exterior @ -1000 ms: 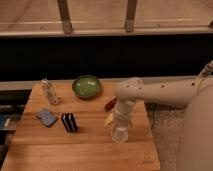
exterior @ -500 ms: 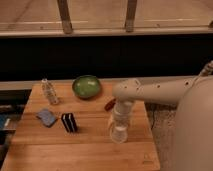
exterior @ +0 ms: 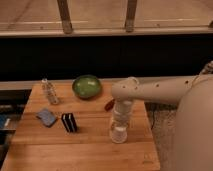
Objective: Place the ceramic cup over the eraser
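Just below gripper (exterior: 120, 120) — white ceramic cup (exterior: 118, 134)

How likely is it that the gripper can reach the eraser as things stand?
Probably yes. The gripper is down at the cup right of the table's middle; only bare wood lies between it and the eraser. The blue pad sits beyond the eraser, out of the path.
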Action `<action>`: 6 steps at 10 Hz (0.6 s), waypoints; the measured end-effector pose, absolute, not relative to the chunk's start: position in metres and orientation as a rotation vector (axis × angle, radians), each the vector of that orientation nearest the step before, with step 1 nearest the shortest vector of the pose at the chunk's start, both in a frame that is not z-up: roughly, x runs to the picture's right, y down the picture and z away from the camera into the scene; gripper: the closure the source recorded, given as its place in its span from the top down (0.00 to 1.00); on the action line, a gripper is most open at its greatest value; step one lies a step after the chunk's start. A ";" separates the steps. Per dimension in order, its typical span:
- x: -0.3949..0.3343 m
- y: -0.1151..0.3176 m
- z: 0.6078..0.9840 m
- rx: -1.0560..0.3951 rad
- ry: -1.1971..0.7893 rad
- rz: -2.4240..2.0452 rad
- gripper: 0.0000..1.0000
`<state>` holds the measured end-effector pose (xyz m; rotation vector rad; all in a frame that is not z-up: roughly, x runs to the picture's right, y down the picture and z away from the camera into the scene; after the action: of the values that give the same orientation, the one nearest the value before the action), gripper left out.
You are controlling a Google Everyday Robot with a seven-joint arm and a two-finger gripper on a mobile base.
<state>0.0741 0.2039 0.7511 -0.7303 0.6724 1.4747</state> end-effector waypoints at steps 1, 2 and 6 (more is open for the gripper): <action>0.073 0.202 0.749 -0.726 0.671 1.470 0.00; 0.073 0.200 0.746 -0.720 0.669 1.466 0.00; 0.072 0.181 0.737 -0.695 0.643 1.450 0.00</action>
<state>0.0718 0.1806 0.7373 -0.6950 0.6428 1.4496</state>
